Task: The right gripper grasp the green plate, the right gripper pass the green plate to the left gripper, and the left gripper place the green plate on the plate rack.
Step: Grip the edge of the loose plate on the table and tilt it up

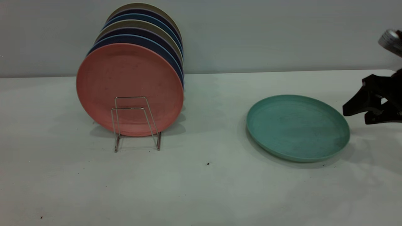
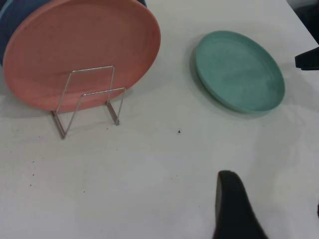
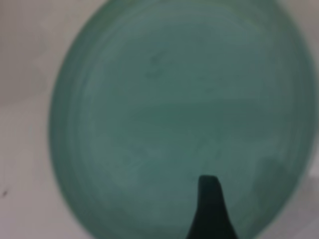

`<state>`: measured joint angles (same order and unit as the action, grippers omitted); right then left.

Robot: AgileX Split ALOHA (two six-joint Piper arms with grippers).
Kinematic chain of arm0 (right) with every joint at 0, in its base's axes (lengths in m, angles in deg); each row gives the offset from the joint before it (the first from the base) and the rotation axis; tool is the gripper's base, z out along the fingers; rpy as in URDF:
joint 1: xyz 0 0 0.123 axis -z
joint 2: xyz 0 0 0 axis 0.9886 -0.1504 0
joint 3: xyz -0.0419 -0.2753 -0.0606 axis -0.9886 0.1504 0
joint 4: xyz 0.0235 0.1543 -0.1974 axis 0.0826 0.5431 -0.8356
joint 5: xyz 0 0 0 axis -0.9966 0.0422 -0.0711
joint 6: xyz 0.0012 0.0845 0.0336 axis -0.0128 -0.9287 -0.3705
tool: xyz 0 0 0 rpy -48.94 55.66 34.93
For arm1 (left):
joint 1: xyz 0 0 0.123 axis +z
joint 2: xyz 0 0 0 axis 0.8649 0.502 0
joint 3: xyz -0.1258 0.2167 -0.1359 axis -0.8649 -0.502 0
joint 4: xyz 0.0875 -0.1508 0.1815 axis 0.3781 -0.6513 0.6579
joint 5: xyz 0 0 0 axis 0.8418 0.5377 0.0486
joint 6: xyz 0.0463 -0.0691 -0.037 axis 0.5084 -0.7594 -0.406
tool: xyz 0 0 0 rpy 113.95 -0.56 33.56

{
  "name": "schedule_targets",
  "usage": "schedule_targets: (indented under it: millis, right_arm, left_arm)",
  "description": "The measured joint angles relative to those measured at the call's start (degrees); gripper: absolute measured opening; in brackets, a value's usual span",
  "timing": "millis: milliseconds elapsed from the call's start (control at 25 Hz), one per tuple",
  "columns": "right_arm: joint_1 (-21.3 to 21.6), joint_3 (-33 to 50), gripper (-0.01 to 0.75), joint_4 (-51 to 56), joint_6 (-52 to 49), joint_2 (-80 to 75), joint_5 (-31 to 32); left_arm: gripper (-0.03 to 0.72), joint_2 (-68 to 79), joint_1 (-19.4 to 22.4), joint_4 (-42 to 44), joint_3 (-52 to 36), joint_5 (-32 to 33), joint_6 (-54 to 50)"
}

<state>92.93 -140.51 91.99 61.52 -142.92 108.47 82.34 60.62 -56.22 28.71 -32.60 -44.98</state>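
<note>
- The green plate (image 1: 297,128) is lying flat on the white table (image 1: 201,188), rim up, over at about 3 o'clock from the plate rack (image 1: 135,124) and well apart from it.
- Nothing's touching the plate right now; there are faint dark scuffs on its inside.
- The right gripper (image 1: 355,113) is hovering just off the plate's 3 o'clock edge, black jaws spread a bit and pointing at the rim, with nothing in them.
- From the right wrist camera the plate (image 3: 179,119) pretty much fills the view, with one dark fingertip (image 3: 209,209) over its near part.
- The rack is mostly full: a pink plate (image 1: 129,89) stands upright at the front, with a row of dark blue and tan plates (image 1: 147,29) stacked behind it toward 12 o'clock.
- Two wire loops stick out in front of the pink plate.
- Left gripper: only one dark fingertip (image 2: 234,209) shows in its own camera, above bare table, but it's part open.
</note>
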Motion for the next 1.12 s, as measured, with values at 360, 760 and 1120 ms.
schedule_targets:
  millis: [360, 760, 1120]
  right_arm:
    - [0.3, -10.1, 0.515, 0.7, -2.0, -11.4, 4.1]
    - [0.3, -12.8, 0.215, 1.4, -3.4, -15.2, 4.5]
    - [0.3, -12.8, 0.013, -6.4, -5.3, -12.9, 1.8]
  left_arm:
    - [0.427, 0.0, 0.0, 0.0, 0.0, -0.2, 0.0]
    - [0.427, 0.0, 0.0, 0.0, 0.0, -0.2, 0.0]
    - [0.427, 4.1, 0.0, -3.7, 0.0, 0.4, 1.0]
